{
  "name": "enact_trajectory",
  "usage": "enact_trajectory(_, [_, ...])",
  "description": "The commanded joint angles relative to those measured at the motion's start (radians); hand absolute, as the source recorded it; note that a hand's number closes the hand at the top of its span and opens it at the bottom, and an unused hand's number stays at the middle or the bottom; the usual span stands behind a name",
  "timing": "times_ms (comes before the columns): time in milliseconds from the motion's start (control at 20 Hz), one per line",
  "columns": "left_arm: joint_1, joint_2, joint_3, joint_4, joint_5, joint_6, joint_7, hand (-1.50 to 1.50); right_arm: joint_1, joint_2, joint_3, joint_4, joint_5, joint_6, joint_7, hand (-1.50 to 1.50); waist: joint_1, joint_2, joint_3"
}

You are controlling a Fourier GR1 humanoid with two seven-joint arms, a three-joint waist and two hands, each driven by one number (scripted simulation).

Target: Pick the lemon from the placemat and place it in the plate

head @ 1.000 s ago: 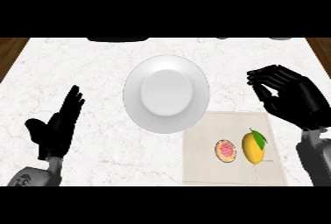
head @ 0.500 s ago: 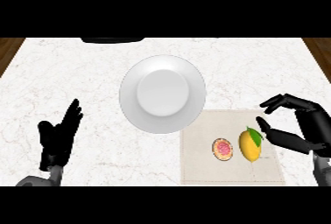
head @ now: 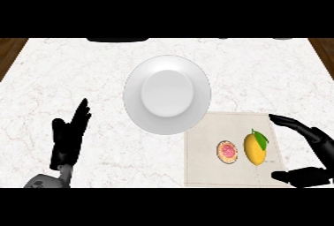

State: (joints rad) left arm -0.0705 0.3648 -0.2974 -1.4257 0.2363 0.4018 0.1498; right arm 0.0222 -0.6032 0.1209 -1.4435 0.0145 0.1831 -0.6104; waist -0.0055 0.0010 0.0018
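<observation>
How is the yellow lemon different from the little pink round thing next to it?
The lemon is yellow with a green leaf on top; the pink round thing is pink inside with an orange-brown edge and has no leaf. The lemon is longer and bigger; the pink round thing is smaller and rounder. The lemon is nearer the right hand. Both lie side by side on the placemat.

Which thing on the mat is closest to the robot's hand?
The yellow lemon with a green leaf. It lies just beside the open right hand; the round pink slice sits farther left on the placemat.
</observation>
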Motion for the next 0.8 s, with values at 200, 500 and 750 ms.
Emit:
enact_trajectory(200, [-0.010,-0.006,0.019,0.030,-0.008,-0.022,-0.002,0.00,-0.042,-0.191,-0.004,-0.119,0.210,-0.003,0.160,-1.50,-0.002,-0.002,-0.004])
enact_trajectory(500, [-0.025,-0.002,0.025,0.008,-0.021,-0.027,0.040,0.00,-0.095,-0.244,0.093,-0.194,0.284,0.159,0.386,-1.50,0.006,-0.001,-0.003])
enact_trajectory(750, [0.055,-0.024,0.027,-0.018,-0.040,-0.039,-0.016,0.00,-0.080,-0.201,0.146,-0.257,0.333,0.237,0.507,-1.50,0.006,-0.002,-0.002])
